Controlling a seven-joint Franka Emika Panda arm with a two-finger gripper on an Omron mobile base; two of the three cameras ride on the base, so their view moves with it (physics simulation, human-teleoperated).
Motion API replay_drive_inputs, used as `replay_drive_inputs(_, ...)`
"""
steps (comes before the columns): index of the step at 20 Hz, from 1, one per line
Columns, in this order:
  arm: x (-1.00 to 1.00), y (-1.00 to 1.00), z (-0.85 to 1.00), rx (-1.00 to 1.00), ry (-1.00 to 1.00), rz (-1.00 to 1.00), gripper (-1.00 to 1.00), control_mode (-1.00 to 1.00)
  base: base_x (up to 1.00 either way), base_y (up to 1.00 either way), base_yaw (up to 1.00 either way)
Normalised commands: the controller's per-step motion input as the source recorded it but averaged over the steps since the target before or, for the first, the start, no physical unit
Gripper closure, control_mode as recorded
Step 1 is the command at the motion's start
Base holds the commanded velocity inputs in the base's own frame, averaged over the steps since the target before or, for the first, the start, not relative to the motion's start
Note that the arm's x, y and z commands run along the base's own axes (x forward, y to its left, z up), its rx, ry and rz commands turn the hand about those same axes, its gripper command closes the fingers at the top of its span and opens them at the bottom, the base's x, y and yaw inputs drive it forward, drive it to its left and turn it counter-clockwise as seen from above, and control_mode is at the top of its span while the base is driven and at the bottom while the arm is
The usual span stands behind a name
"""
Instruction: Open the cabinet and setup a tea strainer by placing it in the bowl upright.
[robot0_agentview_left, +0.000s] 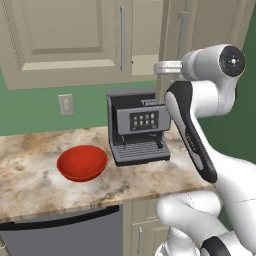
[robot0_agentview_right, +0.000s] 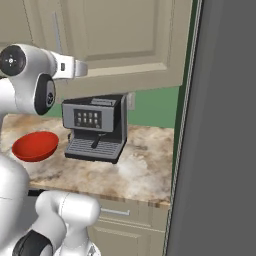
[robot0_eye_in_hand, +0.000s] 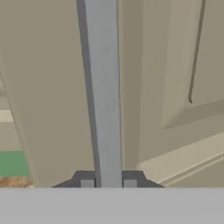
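Observation:
The cabinet (robot0_agentview_left: 65, 35) hangs above the counter, and its left door is closed. Its right door (robot0_agentview_right: 125, 35) stands slightly ajar, with a pale gap showing between the two doors in the left base view. In the hand view my gripper (robot0_eye_in_hand: 108, 183) is shut on the right door's vertical silver handle (robot0_eye_in_hand: 103, 87), a dark fingertip on each side of the bar. The arm's white hand (robot0_agentview_left: 167, 67) reaches up to the foot of that handle (robot0_agentview_left: 181, 32). The red bowl (robot0_agentview_left: 82, 162) (robot0_agentview_right: 35, 146) sits empty on the marble counter, left of the coffee machine. The tea strainer is hidden.
A grey coffee machine (robot0_agentview_left: 136, 127) (robot0_agentview_right: 95, 127) stands on the counter (robot0_agentview_left: 30, 185) directly under the gripped door. A tall dark grey panel (robot0_agentview_right: 220, 125) closes off the right side. A wall outlet (robot0_agentview_left: 65, 104) is on the green backsplash, and a grey appliance front (robot0_agentview_left: 65, 235) sits below the counter.

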Motion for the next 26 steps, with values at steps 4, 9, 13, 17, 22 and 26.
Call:
replay_drive_inputs(4,-1.00,-0.71,0.04,0.08,0.00,0.00,1.00,-1.00,0.00,0.00,0.00)
replay_drive_inputs(9,-1.00,-0.52,0.05,0.02,0.03,-0.01,1.00,-1.00,0.00,0.00,0.00)
replay_drive_inputs(13,-0.99,-0.07,0.03,0.00,0.00,-0.04,1.00,-1.00,0.00,0.00,0.00)
replay_drive_inputs(17,-0.90,0.07,0.03,-0.04,0.00,-0.09,-1.00,-1.00,0.00,0.00,0.00)
replay_drive_inputs(22,-0.87,0.34,0.28,-0.14,-0.01,-0.10,-1.00,-1.00,0.00,0.00,0.00)
replay_drive_inputs(26,-0.34,0.81,0.42,-0.33,0.14,-0.18,-1.00,-1.00,0.00,0.00,0.00)
